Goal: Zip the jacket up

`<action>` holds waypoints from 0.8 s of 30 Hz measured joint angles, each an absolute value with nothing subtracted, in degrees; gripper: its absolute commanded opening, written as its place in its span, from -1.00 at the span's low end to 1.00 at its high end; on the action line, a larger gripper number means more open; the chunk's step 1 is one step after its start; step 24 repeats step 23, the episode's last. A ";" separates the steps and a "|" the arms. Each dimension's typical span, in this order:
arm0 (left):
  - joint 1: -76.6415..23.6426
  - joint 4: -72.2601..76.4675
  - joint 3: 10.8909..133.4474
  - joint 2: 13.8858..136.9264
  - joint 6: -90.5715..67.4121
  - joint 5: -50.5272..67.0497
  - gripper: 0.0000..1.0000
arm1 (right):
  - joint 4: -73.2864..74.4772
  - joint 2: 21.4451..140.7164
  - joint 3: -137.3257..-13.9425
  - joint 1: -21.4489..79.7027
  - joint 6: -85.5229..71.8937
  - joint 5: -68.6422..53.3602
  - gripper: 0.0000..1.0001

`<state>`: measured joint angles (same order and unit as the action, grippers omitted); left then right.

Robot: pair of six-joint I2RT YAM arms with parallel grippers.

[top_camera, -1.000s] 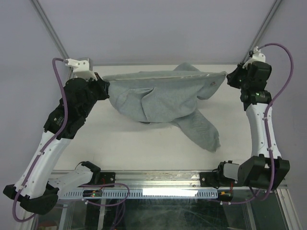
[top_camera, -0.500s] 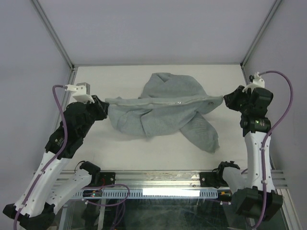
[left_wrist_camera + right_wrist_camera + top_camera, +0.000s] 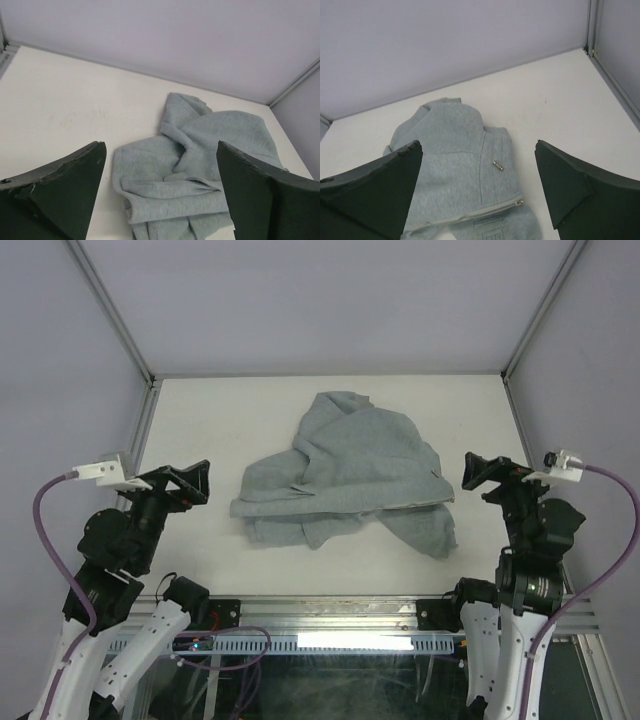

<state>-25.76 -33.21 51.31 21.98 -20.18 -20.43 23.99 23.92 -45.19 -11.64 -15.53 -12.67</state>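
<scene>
The pale grey-green jacket [image 3: 350, 470] lies rumpled in the middle of the white table, touched by neither gripper. One sleeve [image 3: 425, 525] trails toward the near right. My left gripper [image 3: 196, 483] hangs open to the left of the jacket's edge, nothing between its fingers. To the right, my right gripper [image 3: 468, 471] is open too, a short gap off the cloth. The left wrist view shows folded cloth [image 3: 200, 165] ahead of the open left gripper [image 3: 160, 146]. In the right wrist view the zipper [image 3: 470, 216] runs to a metal slider [image 3: 520, 202], ahead of the open right gripper [image 3: 479, 145].
Grey walls enclose the table on the far, left and right sides, with metal posts [image 3: 110, 315] at the corners. A metal rail [image 3: 320, 612] runs along the near edge between the arm bases. A second small metal pull [image 3: 498, 165] lies on the jacket's upper panel.
Both grippers have gone from shut to open and let go of the jacket's ends. The stretched jacket has dropped slack onto the table. Both arms have drawn back toward the near edge.
</scene>
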 measured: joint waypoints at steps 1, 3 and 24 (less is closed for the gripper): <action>-25.76 -32.95 51.31 20.93 -19.88 -21.02 0.98 | 23.70 21.56 -44.31 -11.14 -15.40 -11.44 0.99; -25.76 -32.36 51.24 18.72 -19.22 -22.26 0.98 | 23.33 17.19 -42.41 -9.34 -15.31 -8.99 0.99; -25.76 -20.82 38.46 5.52 -16.73 -34.00 0.98 | 23.22 7.60 -36.29 -5.74 -14.31 -1.65 0.99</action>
